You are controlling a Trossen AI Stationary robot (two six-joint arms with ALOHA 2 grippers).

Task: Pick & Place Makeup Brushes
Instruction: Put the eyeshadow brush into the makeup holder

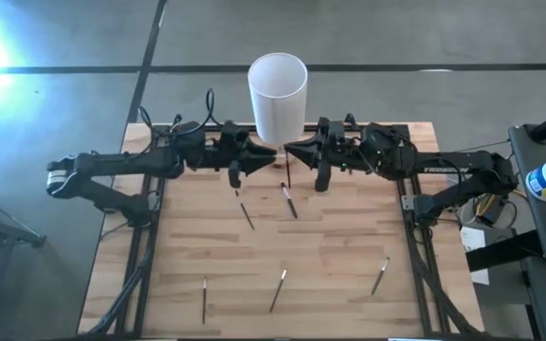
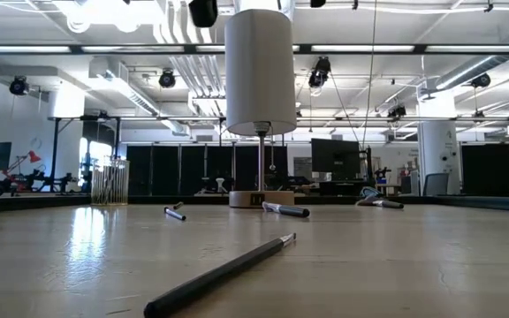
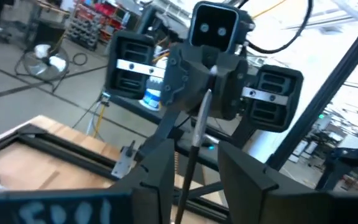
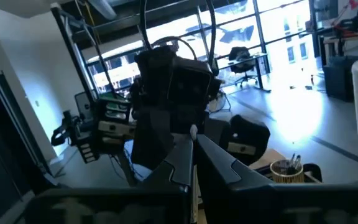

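1. The right end effector (image 1: 286, 152) sits mid-air near the back of the pale wooden worktop (image 1: 339, 275), its fingers closed on a thin dark makeup brush (image 1: 288, 173) that hangs upright below them.
2. The left end effector (image 1: 271, 153) faces it tip to tip, fingers parted; in the left wrist view the held brush (image 3: 191, 143) stands in the gap, though whether the fingers touch it is hard to make out.
3. A tall white cylinder (image 1: 278, 95) stands just behind both.
4. Seven more dark makeup brushes lie loose: two (image 1: 245, 212) (image 1: 290, 201) at the back, two near the centre, three (image 1: 204, 299) (image 1: 278, 290) (image 1: 380, 276) along the front.
5. The low view shows the nearest brush (image 2: 224, 272) and several farther back clearly.
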